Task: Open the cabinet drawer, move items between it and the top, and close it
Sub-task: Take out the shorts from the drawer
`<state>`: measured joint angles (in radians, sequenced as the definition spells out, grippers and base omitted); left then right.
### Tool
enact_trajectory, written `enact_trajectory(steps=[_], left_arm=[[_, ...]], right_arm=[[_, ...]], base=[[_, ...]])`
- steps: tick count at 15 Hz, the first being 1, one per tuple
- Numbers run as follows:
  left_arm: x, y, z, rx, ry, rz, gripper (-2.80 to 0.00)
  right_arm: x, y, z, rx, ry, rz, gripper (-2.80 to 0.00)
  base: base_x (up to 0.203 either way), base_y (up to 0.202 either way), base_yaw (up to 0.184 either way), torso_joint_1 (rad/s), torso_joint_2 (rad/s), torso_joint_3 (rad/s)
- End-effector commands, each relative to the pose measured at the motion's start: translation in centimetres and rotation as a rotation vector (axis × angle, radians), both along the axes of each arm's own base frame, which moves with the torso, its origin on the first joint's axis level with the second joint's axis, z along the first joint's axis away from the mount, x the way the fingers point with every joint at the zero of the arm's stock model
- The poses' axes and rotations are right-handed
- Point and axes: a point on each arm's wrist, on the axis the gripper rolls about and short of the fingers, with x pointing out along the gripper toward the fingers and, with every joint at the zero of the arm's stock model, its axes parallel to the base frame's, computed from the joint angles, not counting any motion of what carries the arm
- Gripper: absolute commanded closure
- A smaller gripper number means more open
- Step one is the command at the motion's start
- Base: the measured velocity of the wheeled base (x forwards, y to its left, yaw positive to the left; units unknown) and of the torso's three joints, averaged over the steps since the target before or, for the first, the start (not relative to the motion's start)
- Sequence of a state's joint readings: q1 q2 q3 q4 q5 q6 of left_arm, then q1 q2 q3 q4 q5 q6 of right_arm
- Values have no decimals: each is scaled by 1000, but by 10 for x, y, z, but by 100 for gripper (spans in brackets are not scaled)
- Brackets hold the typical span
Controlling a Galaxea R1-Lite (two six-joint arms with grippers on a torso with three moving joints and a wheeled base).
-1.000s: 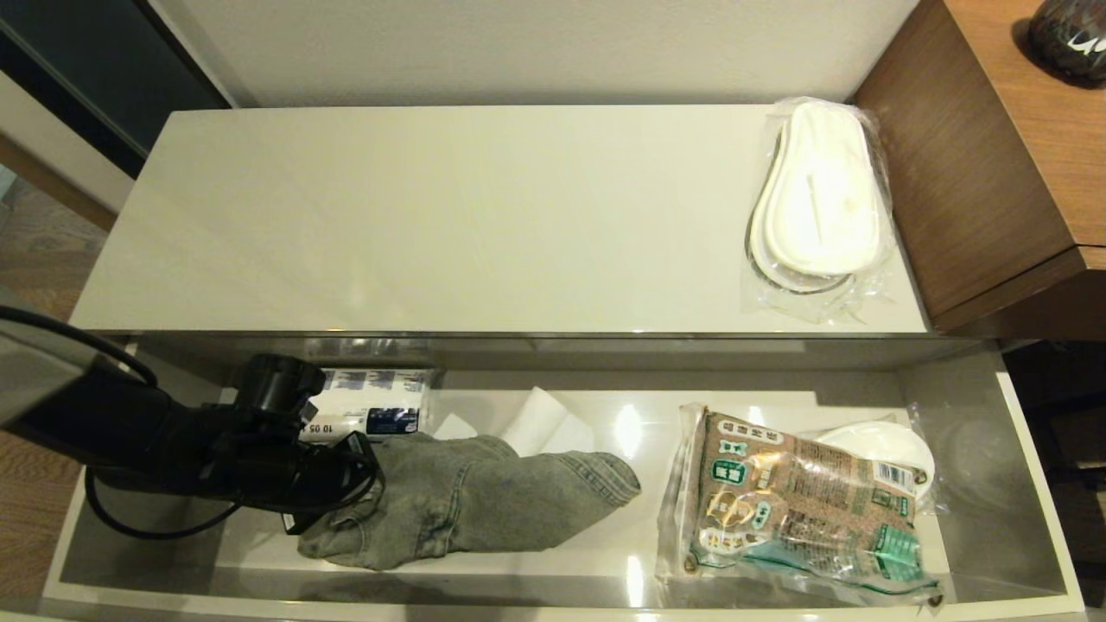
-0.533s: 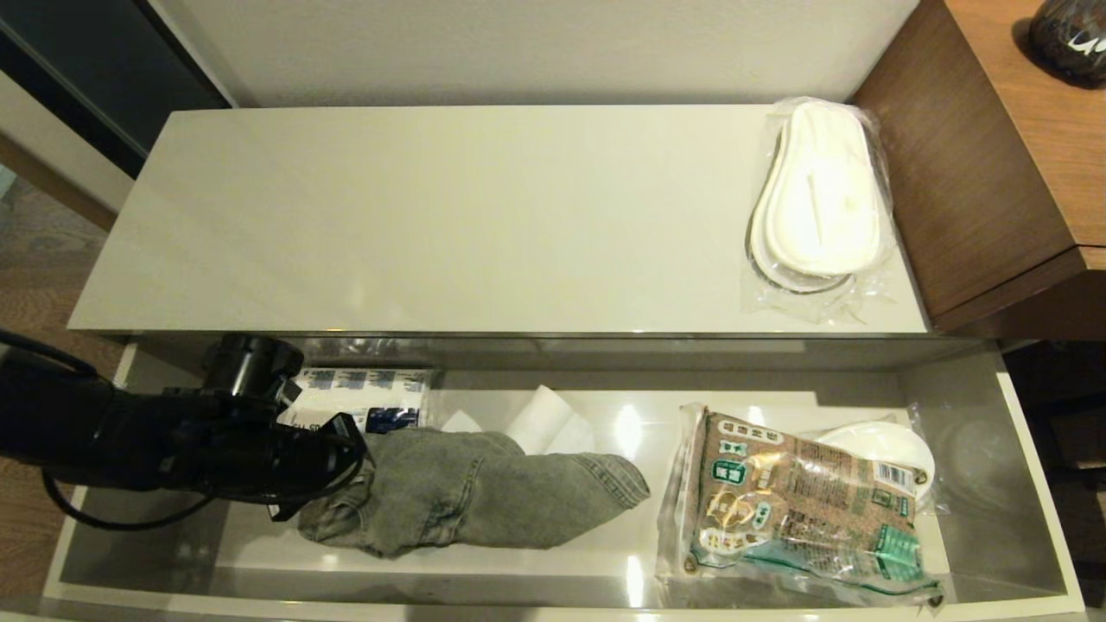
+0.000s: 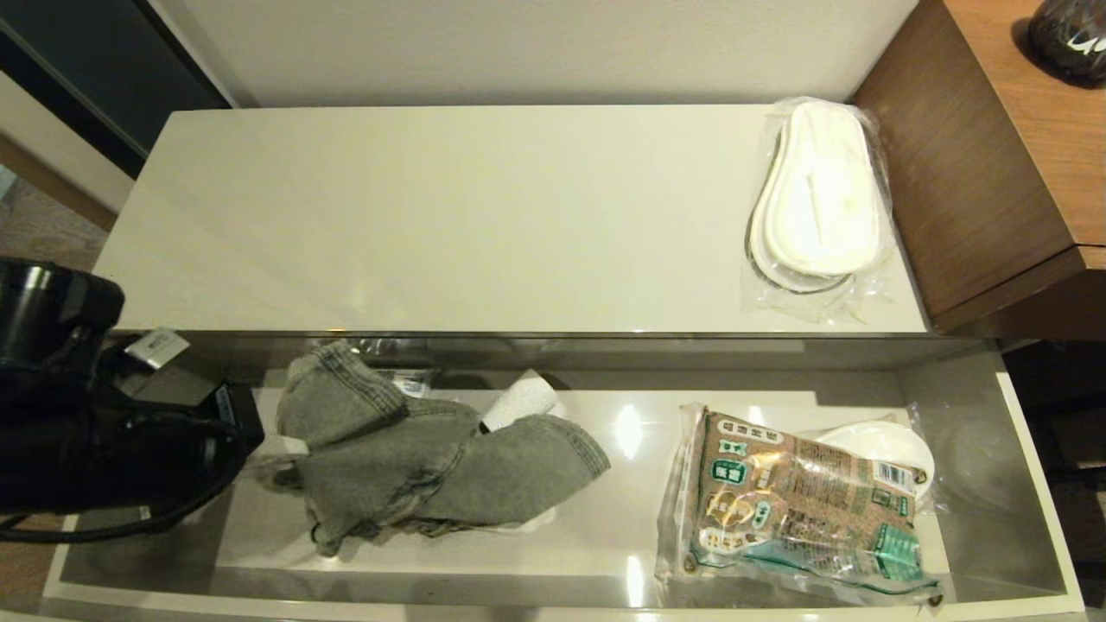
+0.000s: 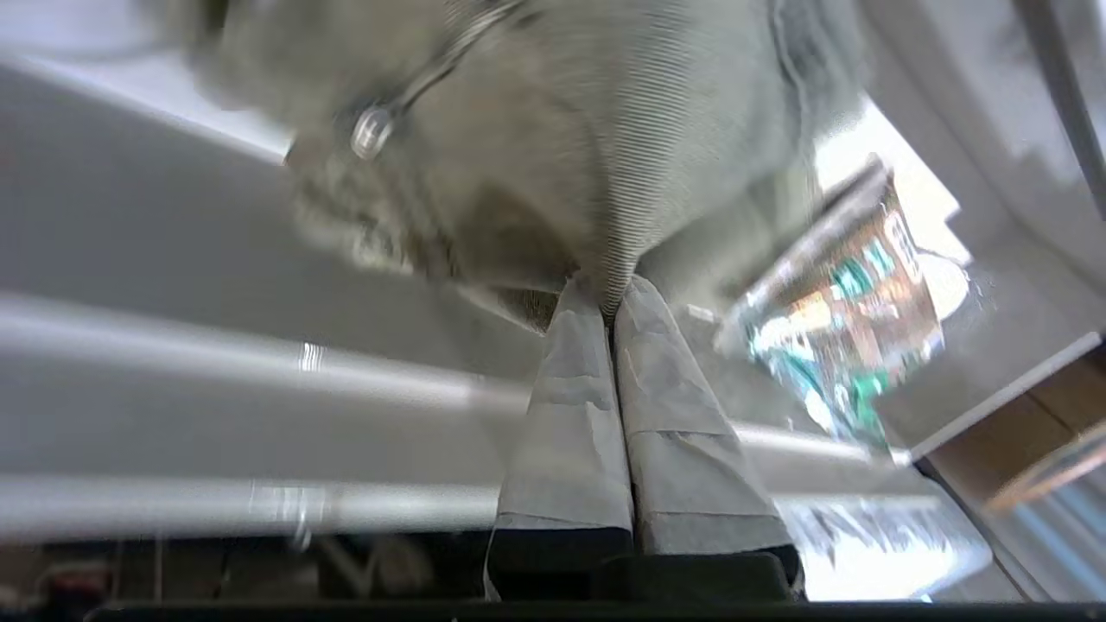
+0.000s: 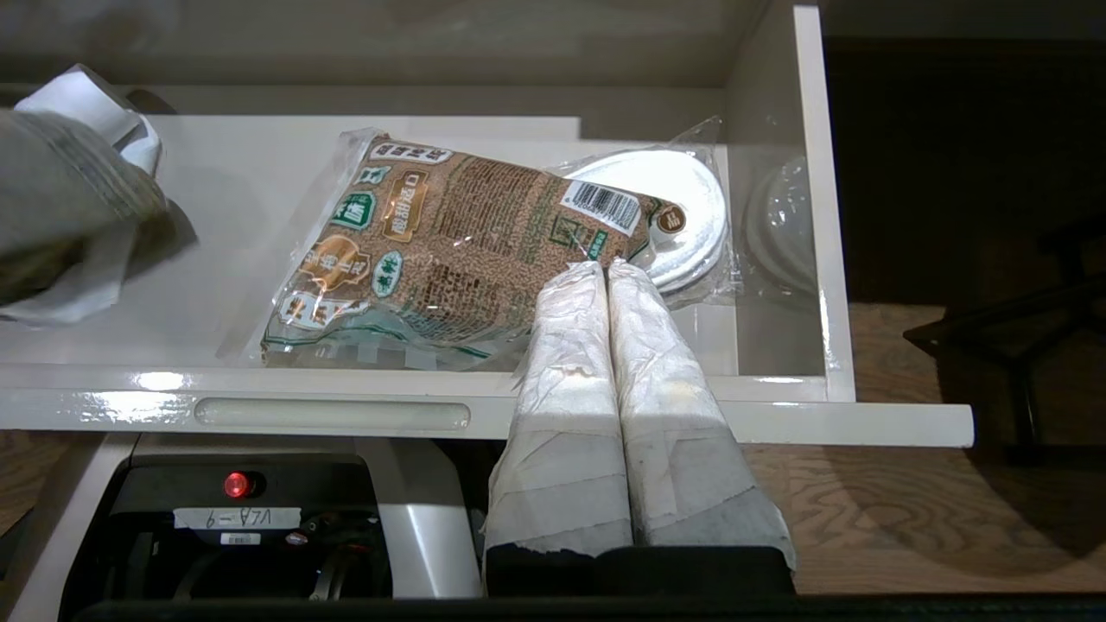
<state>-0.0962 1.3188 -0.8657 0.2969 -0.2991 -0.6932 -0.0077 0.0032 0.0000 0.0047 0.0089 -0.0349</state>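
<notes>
The cabinet drawer (image 3: 1028, 484) stands pulled out below the cream-white top (image 3: 449, 216). Faded grey-blue jeans (image 3: 406, 458) lie bunched in the drawer's left half, one end raised off the floor. My left gripper (image 3: 281, 449) is shut on that raised denim from the left; the left wrist view shows its taped fingertips (image 4: 612, 289) pinching a fold of the jeans (image 4: 553, 130). The wrapped white slippers (image 3: 816, 203) lie on the top's right end. My right gripper (image 5: 607, 269) is shut and empty, parked in front of the drawer front (image 5: 864, 423).
A brown-and-green packet (image 3: 795, 510) lies in the drawer's right half, over a wrapped white item (image 3: 881, 442). A white paper roll (image 3: 523, 399) sits behind the jeans. A brown wooden unit (image 3: 976, 173) adjoins the top's right end.
My left arm has drawn back to the left and risen, still gripping the jeans. The denim's left end has lifted and bunched up, and the blue-and-white packet behind it is now mostly covered.
</notes>
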Motion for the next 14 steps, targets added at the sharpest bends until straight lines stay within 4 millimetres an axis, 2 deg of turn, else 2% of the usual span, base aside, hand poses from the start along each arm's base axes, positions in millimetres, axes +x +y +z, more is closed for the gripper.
enact_trajectory(steps=[1,4,7,10,14], left_arm=[[-40,3,29,-25,-95,-11,0],[-49,4,38,-37,-103,-24,0],[-70,4,85,-81,-228,-72,0],[-100,5,138,-116,-355,-128,0],[-128,7,181,-148,-473,-183,0]], right_arm=[[0,0,0,-3,1,0,0],[0,0,0,-2,1,0,0],[0,0,0,-2,1,0,0],[0,0,0,-2,3,0,0],[0,0,0,0,1,-1,0]], base=[[0,0,0,0,0,0],[0,0,0,0,0,0],[0,0,0,0,0,0],[0,0,0,0,0,0],[0,0,0,0,0,0]])
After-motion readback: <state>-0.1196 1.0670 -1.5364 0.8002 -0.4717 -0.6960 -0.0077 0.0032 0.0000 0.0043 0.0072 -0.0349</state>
